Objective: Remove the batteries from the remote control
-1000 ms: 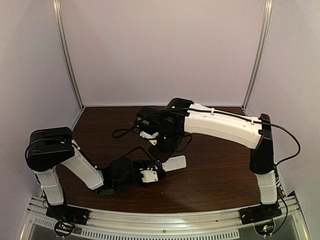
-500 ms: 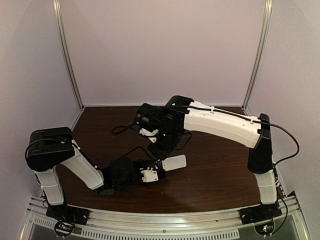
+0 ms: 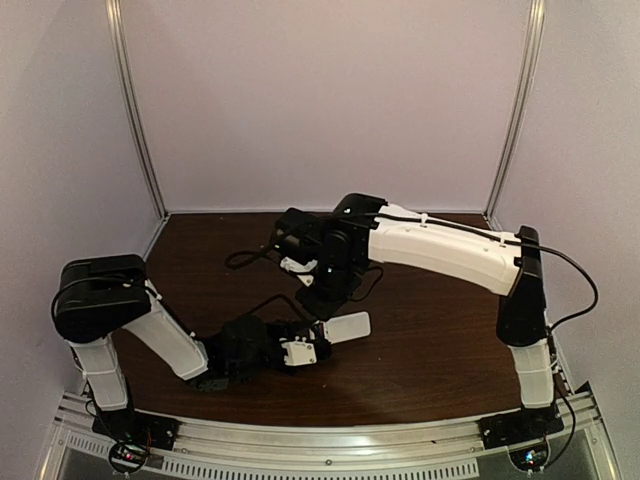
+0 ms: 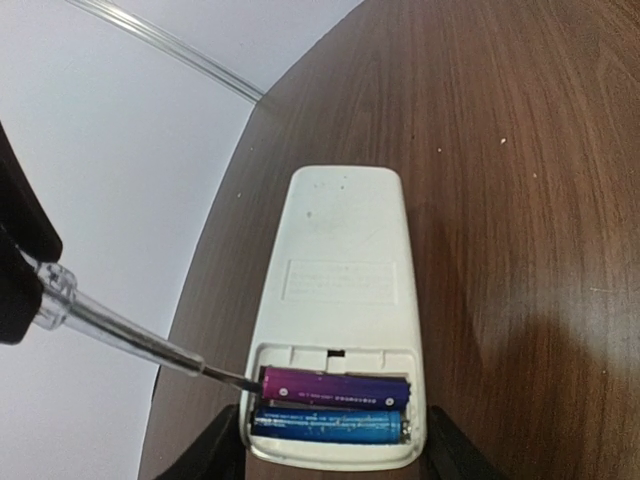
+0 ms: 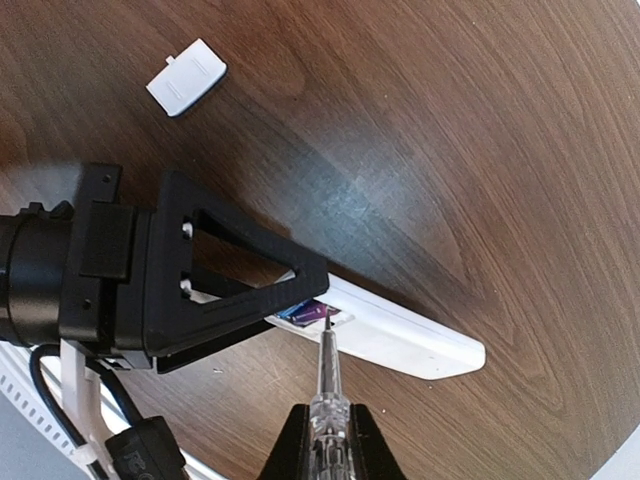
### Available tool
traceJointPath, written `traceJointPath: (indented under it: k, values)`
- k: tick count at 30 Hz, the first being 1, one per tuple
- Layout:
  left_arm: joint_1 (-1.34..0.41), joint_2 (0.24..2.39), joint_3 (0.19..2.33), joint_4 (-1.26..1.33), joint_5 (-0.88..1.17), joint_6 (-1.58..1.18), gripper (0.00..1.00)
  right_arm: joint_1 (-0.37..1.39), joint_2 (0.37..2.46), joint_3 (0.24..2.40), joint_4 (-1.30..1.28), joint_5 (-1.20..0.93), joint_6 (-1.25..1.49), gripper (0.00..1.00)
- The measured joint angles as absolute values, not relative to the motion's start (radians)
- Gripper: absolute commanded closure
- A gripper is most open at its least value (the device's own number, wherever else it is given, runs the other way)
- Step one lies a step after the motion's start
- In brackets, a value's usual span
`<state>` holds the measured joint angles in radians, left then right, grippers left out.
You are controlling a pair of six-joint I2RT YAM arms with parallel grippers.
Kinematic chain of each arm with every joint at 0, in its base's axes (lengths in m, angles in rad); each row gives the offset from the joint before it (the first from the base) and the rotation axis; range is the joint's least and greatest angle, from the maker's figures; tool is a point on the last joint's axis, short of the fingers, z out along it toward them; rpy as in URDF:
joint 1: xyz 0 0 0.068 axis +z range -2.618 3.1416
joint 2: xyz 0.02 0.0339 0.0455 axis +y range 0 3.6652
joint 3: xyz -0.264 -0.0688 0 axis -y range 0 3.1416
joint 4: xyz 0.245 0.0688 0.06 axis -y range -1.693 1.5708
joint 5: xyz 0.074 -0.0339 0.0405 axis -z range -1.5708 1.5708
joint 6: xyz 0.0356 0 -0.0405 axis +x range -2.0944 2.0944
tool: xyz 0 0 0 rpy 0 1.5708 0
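The white remote control [image 4: 340, 290] lies back-up on the dark wooden table, its battery bay open. Two batteries sit side by side in the bay, a purple one [image 4: 335, 386] and a blue one [image 4: 328, 424]. My left gripper [image 4: 330, 455] clamps the remote's bay end, one black finger [image 4: 215, 450] against each long side. My right gripper [image 5: 328, 430] is shut on a clear-handled pointed tool [image 5: 326, 380]. The tool's metal tip [image 4: 245, 378] touches the left end of the purple battery. From above, the remote [image 3: 345, 327] shows between both grippers.
A small white battery cover [image 5: 186, 76] lies loose on the table, apart from the remote. The right arm [image 3: 440, 250] reaches across the middle of the table. Pale walls and metal posts [image 3: 135, 110] close in the back and sides.
The right wrist has shifted a little, bringing the tool tip in at the purple battery's end. The left gripper and the remote have stayed put.
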<state>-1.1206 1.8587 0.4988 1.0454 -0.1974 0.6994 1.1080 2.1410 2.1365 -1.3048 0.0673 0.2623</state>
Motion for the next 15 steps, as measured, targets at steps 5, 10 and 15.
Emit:
traceJointPath:
  k: [5,10,15]
  values:
    - [-1.132,1.86,0.495,1.029,-0.193,0.703,1.0,1.108,2.083,2.018,-1.247,0.063,0.276,1.0]
    - [-1.139,1.86,0.495,1.031,-0.186,0.705,1.0,1.1,2.041,1.947,-1.217,0.056,0.292,1.0]
    - [-1.14,1.86,0.495,1.039,-0.187,0.705,1.0,1.1,2.023,1.927,-1.2,0.056,0.296,1.0]
